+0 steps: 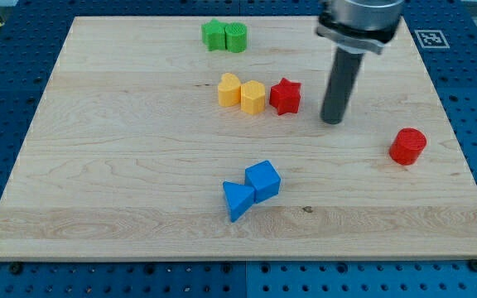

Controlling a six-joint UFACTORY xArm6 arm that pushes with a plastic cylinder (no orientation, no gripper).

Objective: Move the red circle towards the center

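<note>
Tip (332,121) of the dark rod set down on the wooden counter (122,165), just right of the red star (286,96) and apart from it. No jaws on this tool; nothing grasped. Red circle (407,146) near the counter's right edge, below and right of the tip, well apart. Yellow heart (229,88) touching yellow hexagon (252,97), red star beside. Green pair (224,36) at top. Blue cube (262,180) touching blue triangle (238,200) toward the bottom.

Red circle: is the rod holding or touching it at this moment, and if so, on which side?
Nothing is held. My tip stands on bare board, apart from the red circle, up and to the view's left of it, right of the red star.
</note>
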